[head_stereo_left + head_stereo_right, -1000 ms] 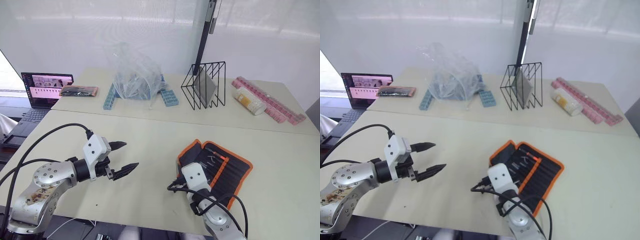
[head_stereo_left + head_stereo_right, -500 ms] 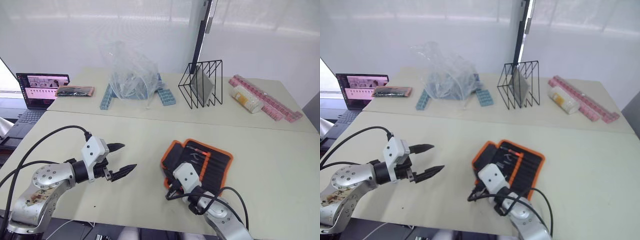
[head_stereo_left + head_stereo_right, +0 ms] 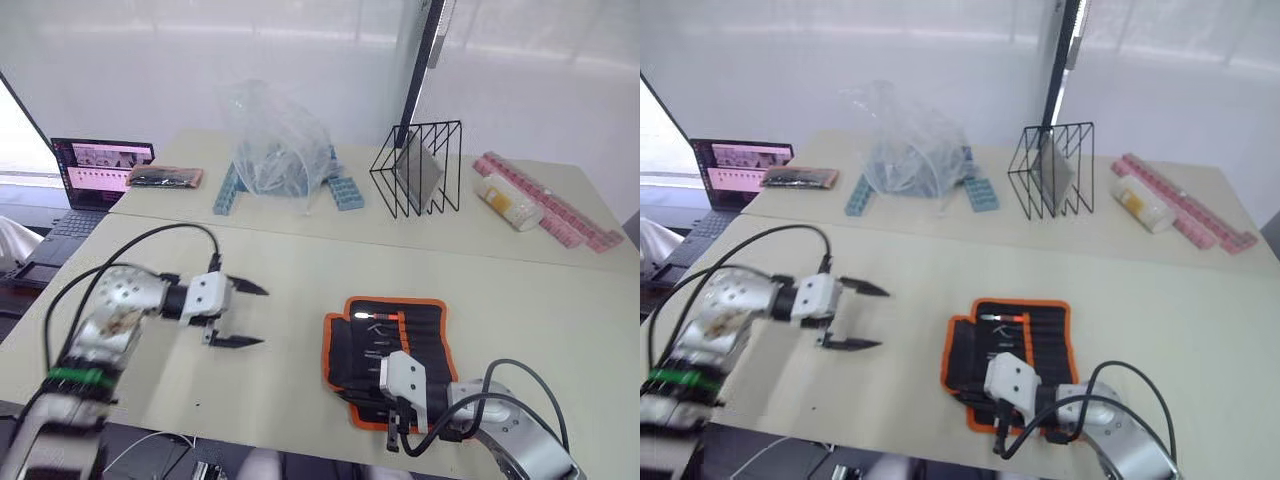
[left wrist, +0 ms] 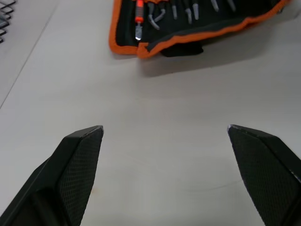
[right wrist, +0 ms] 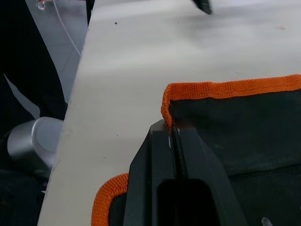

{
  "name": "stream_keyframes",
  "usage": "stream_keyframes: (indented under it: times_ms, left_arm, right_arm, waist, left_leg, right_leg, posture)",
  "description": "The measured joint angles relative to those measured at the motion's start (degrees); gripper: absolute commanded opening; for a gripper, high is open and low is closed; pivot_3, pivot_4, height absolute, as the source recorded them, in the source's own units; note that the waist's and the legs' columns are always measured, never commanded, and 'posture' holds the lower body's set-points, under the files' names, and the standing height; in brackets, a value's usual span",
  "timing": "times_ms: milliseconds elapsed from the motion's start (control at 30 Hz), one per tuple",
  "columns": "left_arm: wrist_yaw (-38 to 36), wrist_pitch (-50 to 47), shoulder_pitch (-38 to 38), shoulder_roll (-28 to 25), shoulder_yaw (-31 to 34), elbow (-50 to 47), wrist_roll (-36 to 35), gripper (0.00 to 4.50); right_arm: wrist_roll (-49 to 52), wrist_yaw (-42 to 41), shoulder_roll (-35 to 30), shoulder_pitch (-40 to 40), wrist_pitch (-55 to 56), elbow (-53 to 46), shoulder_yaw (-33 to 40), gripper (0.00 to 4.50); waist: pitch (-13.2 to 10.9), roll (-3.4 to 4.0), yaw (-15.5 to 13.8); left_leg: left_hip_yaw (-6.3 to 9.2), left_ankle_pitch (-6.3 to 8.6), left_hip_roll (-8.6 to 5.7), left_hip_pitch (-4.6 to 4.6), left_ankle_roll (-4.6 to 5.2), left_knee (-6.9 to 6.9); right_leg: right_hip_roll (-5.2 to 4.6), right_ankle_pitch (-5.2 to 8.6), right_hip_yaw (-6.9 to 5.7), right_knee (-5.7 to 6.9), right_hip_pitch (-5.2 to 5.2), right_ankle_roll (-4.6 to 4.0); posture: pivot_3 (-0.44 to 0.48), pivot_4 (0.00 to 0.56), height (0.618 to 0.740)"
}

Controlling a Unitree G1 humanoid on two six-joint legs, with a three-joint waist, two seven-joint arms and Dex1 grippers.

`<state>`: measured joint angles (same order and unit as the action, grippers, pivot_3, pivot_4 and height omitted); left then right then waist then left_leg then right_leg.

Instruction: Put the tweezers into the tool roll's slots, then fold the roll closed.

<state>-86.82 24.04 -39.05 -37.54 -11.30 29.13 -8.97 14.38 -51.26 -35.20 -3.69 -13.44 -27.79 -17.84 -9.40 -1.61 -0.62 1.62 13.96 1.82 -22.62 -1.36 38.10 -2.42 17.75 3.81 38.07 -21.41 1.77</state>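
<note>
Tweezers (image 4: 155, 17) sit slotted in the tool roll (image 3: 390, 355), which now lies squarer to us near the front edge of the table (image 3: 300, 270) than it did a second ago, when it sat skewed with its far corner pointing away to the right; part of that may be the camera shifting. From the left, our left gripper (image 3: 237, 313) hangs above bare table well apart from the roll, fingers spread wide and holding nothing, and it has swung round so its arm now reaches in from further left. Its wrist view shows the roll's orange edge and the metal tools tucked into the slots (image 4: 188, 7). Our right gripper (image 5: 173, 136) is pinched tight on the orange-trimmed corner of the roll at its near left side, and seems to have dragged the roll round by that corner. We judge the loading done or nearly so, and the hold on the corner suits lifting that flap over to begin the fold
</note>
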Motion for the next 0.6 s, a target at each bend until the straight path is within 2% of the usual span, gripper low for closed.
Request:
stream_keyframes:
  times_ms: [167,300,600]
  left_arm:
    - [-2.63,16.25,-14.33,11.28,-4.70,20.51,5.27,4.50]
    - [-2.04,25.59,-19.39,16.11,-6.67,31.66,9.43,4.50]
    - [-0.92,33.09,-24.00,22.26,-6.82,40.22,13.22,4.50]
  right_arm:
    - [-0.84,0.35,-0.15,0.46,1.18,1.26,0.76,0.02]
    - [-1.33,1.49,-0.26,-0.81,1.53,1.11,1.25,0.02]
    - [-2.40,4.05,-0.40,-3.86,1.42,-1.04,2.12,0.02]
  waist:
    - [0.01,-0.01,0.23]
    - [0.01,-0.01,0.89]
    - [0.00,-0.03,0.89]
  left_leg:
    - [0.02,0.03,-0.05,-0.89,0.09,0.39]
    - [0.05,0.12,-0.05,-1.00,0.24,0.62]
    - [0.07,0.11,-0.10,-0.99,0.25,0.81]
  right_leg:
    - [-0.02,-0.19,0.04,0.18,-0.81,0.13]
    - [0.01,-0.19,0.06,0.26,-0.85,0.13]
    - [-0.02,-0.22,0.06,0.52,-0.83,0.23]
  posture:
    - [0.000,0.150,0.720]
    - [0.000,0.150,0.720]
    - [0.000,0.150,0.720]
